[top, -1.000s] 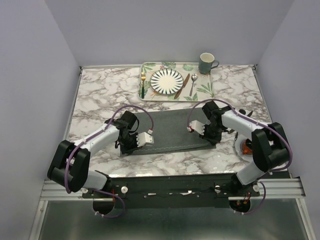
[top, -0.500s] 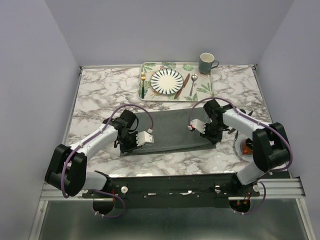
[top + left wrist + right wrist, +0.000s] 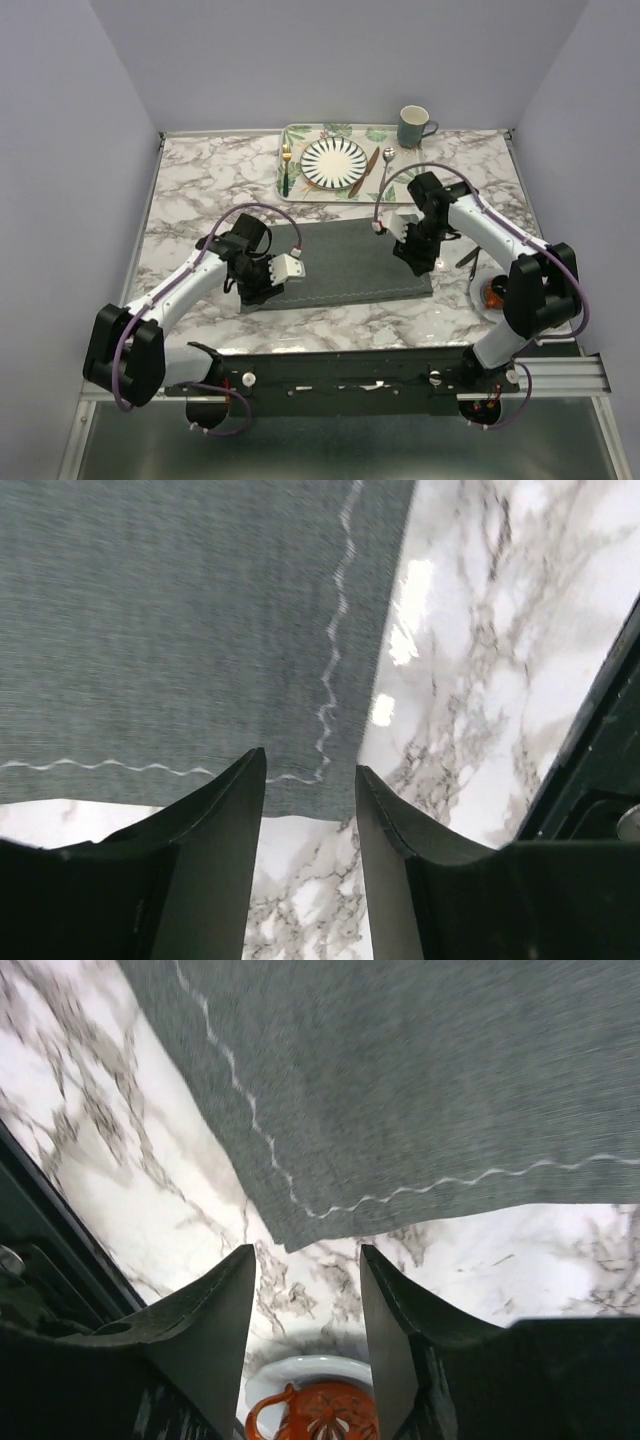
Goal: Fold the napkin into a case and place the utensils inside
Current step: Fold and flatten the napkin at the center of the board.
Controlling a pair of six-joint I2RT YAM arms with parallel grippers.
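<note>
1. The left gripper (image 3: 310, 770) hangs half open and empty over the napkin's (image 3: 345, 262) near left corner. The right gripper (image 3: 307, 1260) is the same at its near right corner.
2. The napkin lies as a long strip on the marble table (image 3: 200, 190). The fork (image 3: 286, 168), knife (image 3: 363, 172) and spoon (image 3: 385, 168) rest on the leaf-print tray (image 3: 300, 135).
3. An orange cup (image 3: 320, 1410) is cut off by the frame edge.
</note>
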